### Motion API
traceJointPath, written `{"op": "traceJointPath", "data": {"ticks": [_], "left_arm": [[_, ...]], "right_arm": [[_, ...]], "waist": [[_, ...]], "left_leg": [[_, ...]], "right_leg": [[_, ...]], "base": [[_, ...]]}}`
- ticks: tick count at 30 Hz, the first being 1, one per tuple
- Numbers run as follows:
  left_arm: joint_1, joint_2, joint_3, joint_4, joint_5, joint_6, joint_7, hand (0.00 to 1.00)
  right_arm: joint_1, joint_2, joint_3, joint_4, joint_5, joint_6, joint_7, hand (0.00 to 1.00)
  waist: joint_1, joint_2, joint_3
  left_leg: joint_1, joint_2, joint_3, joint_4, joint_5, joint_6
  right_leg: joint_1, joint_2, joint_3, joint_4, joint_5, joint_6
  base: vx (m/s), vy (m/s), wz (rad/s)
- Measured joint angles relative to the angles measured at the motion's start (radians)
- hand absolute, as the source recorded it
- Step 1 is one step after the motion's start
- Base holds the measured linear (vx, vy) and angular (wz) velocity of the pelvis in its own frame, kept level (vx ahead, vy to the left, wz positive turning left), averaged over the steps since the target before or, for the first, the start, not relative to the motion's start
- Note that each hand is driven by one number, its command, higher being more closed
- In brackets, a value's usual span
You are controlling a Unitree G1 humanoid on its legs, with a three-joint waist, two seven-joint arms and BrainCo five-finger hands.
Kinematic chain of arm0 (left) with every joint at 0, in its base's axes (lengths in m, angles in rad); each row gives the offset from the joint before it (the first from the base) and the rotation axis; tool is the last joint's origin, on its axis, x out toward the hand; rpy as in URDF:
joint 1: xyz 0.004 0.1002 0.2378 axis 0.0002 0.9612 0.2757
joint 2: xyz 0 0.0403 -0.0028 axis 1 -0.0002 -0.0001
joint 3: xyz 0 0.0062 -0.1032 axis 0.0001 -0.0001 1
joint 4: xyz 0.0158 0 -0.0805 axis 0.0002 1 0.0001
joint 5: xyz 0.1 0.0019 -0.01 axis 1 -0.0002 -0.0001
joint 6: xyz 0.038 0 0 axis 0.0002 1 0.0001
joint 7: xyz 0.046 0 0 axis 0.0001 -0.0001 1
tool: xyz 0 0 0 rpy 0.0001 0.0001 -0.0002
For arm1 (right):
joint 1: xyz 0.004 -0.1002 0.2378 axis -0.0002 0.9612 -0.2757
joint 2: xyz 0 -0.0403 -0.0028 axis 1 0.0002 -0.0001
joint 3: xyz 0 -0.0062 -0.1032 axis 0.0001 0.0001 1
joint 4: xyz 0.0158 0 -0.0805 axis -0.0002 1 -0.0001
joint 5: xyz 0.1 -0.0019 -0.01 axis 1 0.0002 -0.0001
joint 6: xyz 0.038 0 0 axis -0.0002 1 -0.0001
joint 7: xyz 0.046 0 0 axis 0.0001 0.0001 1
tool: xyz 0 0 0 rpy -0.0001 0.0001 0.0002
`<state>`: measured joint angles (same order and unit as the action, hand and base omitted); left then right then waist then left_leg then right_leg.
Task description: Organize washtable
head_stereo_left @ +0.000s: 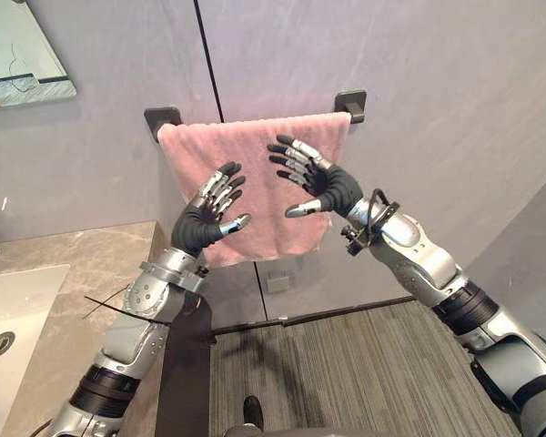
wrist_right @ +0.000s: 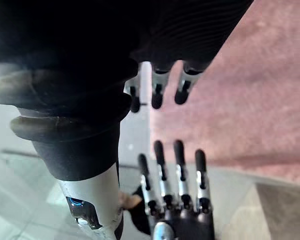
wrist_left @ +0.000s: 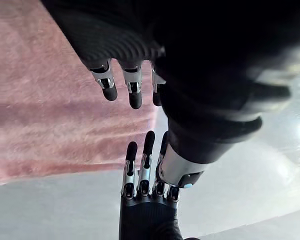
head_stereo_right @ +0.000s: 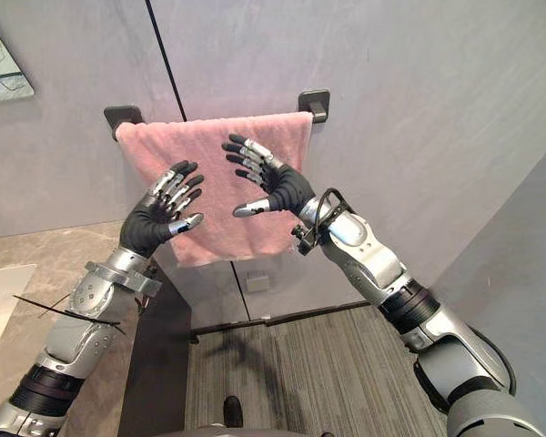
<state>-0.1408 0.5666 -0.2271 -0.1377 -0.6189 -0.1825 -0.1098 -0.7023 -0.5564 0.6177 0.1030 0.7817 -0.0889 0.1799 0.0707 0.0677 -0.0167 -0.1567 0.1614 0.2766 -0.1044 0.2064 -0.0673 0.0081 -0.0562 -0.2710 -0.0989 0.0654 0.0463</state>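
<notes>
Left eye view showed a pink towel (head_stereo_left: 266, 238) hanging over a rail on the grey wall. The rail sat between two black holders (head_stereo_left: 350, 98), next to the stone counter (head_stereo_left: 91, 255) with its sink (head_stereo_left: 9, 309). The left hand (head_stereo_left: 205, 218) and the right hand (head_stereo_left: 323, 182) were both up in front of the towel. Their fingers were spread out straight and held nothing. I could not tell if the fingertips touched the cloth.

I think a few things could go wrong. If one hand pulled down harder than the other, the towel could slide along the rail and hang crooked. A big tug could drag it right off, and it would drop to the floor. If the fingers pushed sideways, the cloth could bunch up into lumps. The hands were close together, so they might bump each other.
</notes>
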Motion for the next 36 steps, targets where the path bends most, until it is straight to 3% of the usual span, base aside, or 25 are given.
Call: {"op": "traceJointPath", "data": {"ticks": [3,6,10,14,20,25,28,31,36], "left_arm": [[-0.057,0.025,-0.062,0.116,-0.01,0.006,0.0,0.0],[-0.187,0.032,-0.094,0.229,-0.038,0.012,0.007,0.0],[-0.328,0.028,-0.093,0.339,-0.038,0.011,0.035,0.0],[-0.44,-0.004,-0.051,0.483,-0.036,0.011,0.072,0.0],[-0.481,-0.017,0.042,0.591,0.005,0.014,0.091,0.0],[-0.397,-0.026,0.131,0.603,0.034,0.022,0.09,0.0],[-0.232,-0.083,0.248,0.602,0.044,0.027,0.09,0.0],[-0.148,-0.124,0.297,0.602,0.047,0.039,0.089,0.0],[0.029,-0.255,0.375,0.6,0.081,0.056,0.088,0.0]], "right_arm": [[-0.063,0.001,0.049,0.078,0.011,0.005,0.0,0.0],[-0.165,0.03,0.051,0.202,0.047,0.009,-0.006,0.0],[-0.243,0.102,0.016,0.337,0.075,0.011,-0.03,0.0],[-0.277,0.176,-0.086,0.439,0.082,0.011,-0.057,0.0],[-0.27,0.198,-0.184,0.521,0.081,0.01,-0.078,0.0],[-0.092,0.194,-0.31,0.496,0.07,0.008,-0.076,0.0],[0.174,0.192,-0.45,0.449,0.046,0.01,-0.075,0.0],[0.305,0.195,-0.528,0.422,0.033,0.01,-0.072,0.0],[0.5,0.253,-0.701,0.421,-0.006,0.009,-0.072,0.0]], "waist": [[0.004,-0.005,0.005],[0.025,-0.023,0.058],[0.028,-0.034,0.116],[0.025,-0.04,0.161],[0.011,-0.04,0.2],[-0.005,-0.043,0.205],[-0.008,-0.043,0.205],[-0.012,-0.043,0.205],[-0.035,-0.043,0.205]], "left_leg": [[-0.058,0.006,-0.001,0.0,0.001,-0.001],[-0.106,0.016,-0.002,0.001,0.021,0.002],[-0.135,0.012,-0.004,0.001,0.032,0.009],[-0.156,0.001,0.0,0.007,0.048,0.028],[-0.146,0.0,0.016,0.007,0.049,0.028],[-0.134,0.012,0.027,0.002,0.047,0.026],[-0.118,0.014,0.032,0.001,0.03,0.012],[-0.114,0.013,0.037,0.001,0.019,0.006],[-0.079,0.003,0.046,0.001,0.007,0.002]], "right_leg": [[-0.054,0.006,-0.005,0.001,0.017,-0.008],[-0.104,0.017,-0.002,0.001,0.033,-0.007],[-0.127,0.015,-0.003,0.002,0.037,-0.006],[-0.155,0.002,-0.002,0.01,0.035,-0.003],[-0.165,0.001,0.015,0.035,0.022,-0.005],[-0.183,0.0,0.032,0.075,0.003,-0.003],[-0.186,-0.002,0.043,0.096,-0.015,-0.009],[-0.185,-0.003,0.051,0.096,-0.016,-0.008],[-0.156,-0.016,0.053,0.097,-0.032,0.01]], "base": [[-0.02,0.002,0.01],[-0.07,-0.005,-0.03],[-0.03,0.008,0.05],[0.03,0.011,-0.01],[0.03,0.007,-0.08],[-0.04,0.002,-0.12],[-0.03,-0.014,-0.13],[0.01,-0.008,-0.07],[0.06,-0.006,-0.01]]}}
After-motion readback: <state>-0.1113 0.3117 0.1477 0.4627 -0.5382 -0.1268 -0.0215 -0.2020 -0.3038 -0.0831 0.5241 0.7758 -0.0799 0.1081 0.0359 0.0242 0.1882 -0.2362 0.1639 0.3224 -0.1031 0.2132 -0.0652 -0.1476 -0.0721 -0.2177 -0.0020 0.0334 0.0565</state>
